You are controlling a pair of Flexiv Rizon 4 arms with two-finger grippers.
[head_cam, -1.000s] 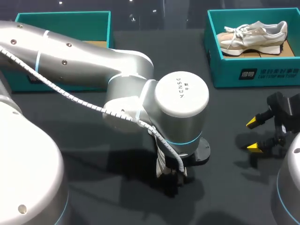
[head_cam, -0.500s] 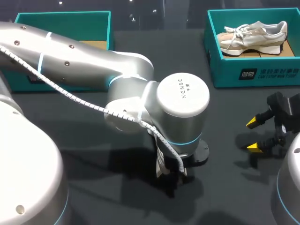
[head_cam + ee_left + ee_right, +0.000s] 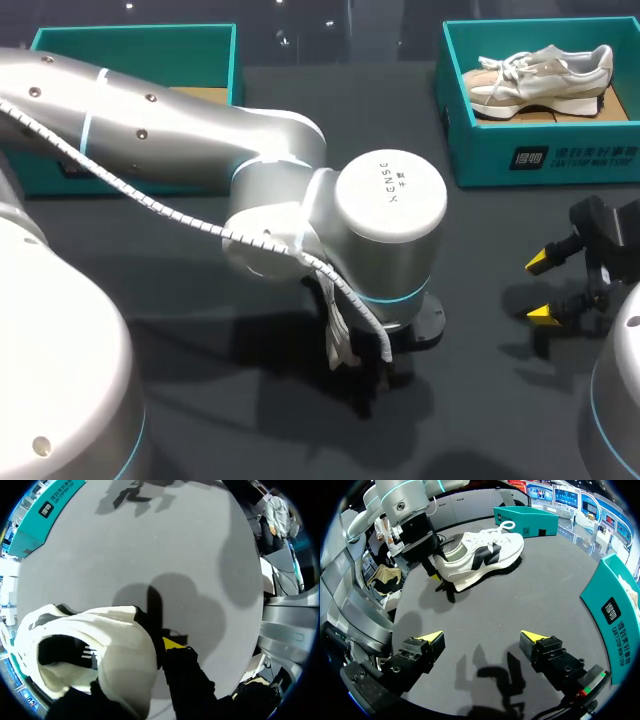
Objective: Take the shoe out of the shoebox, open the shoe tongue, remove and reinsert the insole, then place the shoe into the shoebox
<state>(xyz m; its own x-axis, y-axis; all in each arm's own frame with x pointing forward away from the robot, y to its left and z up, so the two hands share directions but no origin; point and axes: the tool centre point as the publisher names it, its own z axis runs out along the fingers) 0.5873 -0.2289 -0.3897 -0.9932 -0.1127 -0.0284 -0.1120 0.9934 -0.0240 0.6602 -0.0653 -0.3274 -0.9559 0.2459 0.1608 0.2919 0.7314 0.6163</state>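
Near the middle of the table (image 3: 480, 230), under the wrist of the left arm (image 3: 200, 130), the white shoe (image 3: 480, 560) with black side marks is already out of its box. The right wrist view shows it lying on its sole with the toe pointing far and the heel toward the left gripper (image 3: 435, 569). That gripper pinches the heel collar, one finger outside the heel and, as far as I can judge, the other down inside the opening. Whether the heel is raised off the table I cannot tell. So the first step looks done. The laces (image 3: 507, 526) sit looped over the front of the shoe and nothing shows the tongue pulled wide. The inside of the shoe is only a dark hollow in the left wrist view, so I cannot tell the state of the insole. I judge that the tongue and insole work, and the return to the box, are still to do. The right gripper (image 3: 482, 637) hangs over bare table at the near right with its fingers spread wide and nothing between them, well apart from the shoe. The far left shoebox (image 3: 235, 60) shows no shoe inside, while the far right shoebox (image 3: 520, 160) holds a beige shoe (image 3: 540, 75).
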